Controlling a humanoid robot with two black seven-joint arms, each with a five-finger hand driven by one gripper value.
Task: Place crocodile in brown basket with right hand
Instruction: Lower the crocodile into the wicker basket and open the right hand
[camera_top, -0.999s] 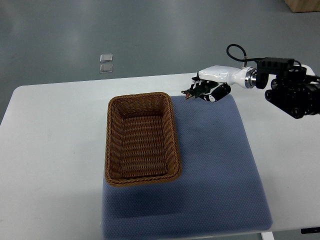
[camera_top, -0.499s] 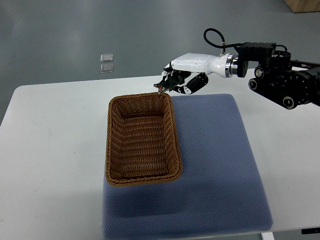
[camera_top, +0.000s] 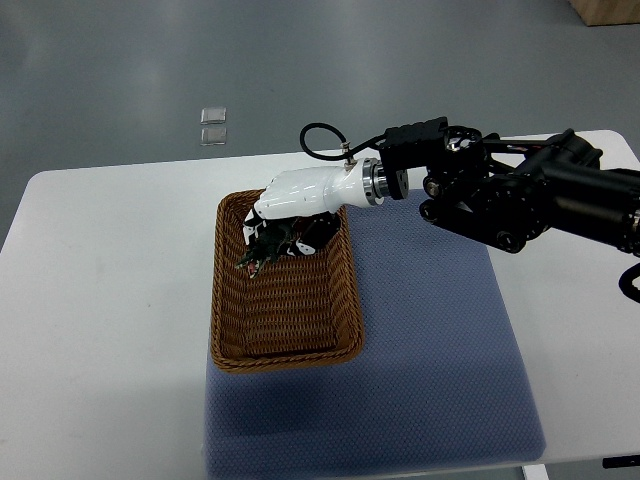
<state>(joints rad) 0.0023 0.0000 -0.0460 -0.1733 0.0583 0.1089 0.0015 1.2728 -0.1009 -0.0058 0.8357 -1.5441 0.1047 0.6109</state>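
A brown wicker basket (camera_top: 228, 330) sits on the left part of a blue mat (camera_top: 430, 350). My right hand (camera_top: 283, 238), white with black fingers, reaches in from the right and hangs over the basket's far end. Its fingers are curled around a small dark green crocodile (camera_top: 262, 250), whose tip points down toward the basket floor. The hand covers most of the toy. The left arm is out of view.
The white table (camera_top: 110, 290) carries the mat and basket. The black right arm (camera_top: 520, 195) spans the far right part of the table. Two small clear squares (camera_top: 211, 125) lie on the grey floor beyond the table.
The right hand has carried the crocodile leftward and nearer, from beyond the basket's far right corner to over the basket's inside, and turned downward.
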